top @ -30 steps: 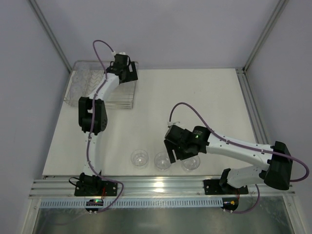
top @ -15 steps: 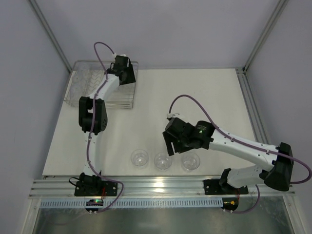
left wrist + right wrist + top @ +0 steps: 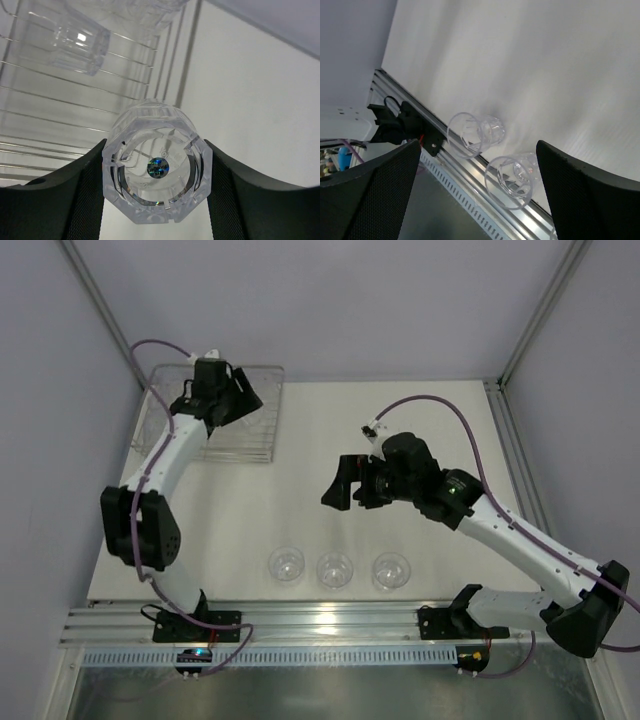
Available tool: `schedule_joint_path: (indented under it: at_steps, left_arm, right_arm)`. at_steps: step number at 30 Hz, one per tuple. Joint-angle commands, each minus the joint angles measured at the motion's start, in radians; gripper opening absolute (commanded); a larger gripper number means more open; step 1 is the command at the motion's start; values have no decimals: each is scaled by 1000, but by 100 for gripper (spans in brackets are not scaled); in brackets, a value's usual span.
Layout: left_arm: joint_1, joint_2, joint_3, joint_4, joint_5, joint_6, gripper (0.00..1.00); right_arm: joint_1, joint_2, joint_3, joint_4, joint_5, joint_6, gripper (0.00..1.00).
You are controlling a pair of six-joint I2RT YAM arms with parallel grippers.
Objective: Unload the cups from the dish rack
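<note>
Since a second ago the left arm has swung its elbow out to the left. The right arm has lifted away from the row of cups at the near edge and drawn back over the middle of the tabletop [image 3: 420, 420].

The left pincer [image 3: 238, 400] is clamped on a cup [image 3: 156, 170]. Its two dark fingers [image 3: 75, 200] press the faceted clear wall from either side, and a small round sticker shows at the cup's centre. The pincer holds this cup over the right-hand edge of the dish rack [image 3: 250, 448]. In the left wrist view the rack's thin wires run beneath and to the left of the pincer, with bare tabletop to its right. A second cup [image 3: 70, 42] lies on the wires beyond the pincer, up and to the left, apart from the held one. More clear shapes past it are too blurred to count.

The right pincer [image 3: 345, 485] stands with its jaws wide apart and nothing between them. Three cups [image 3: 334, 569] stand in a row on the near side of it, well apart from its fingers [image 3: 375, 195].
</note>
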Motion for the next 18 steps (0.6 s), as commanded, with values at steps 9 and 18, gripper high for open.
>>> schedule_joint_path:
  at_steps: [9,18]
  left_arm:
    - [28,-408,-667,591,675,-601,0]
    - [-33,-504,-976,877,758,-845,0]
  right_arm:
    - [-96,34,-147,596,-420,136,100]
    - [-135,113,-192,714,-500,168,100]
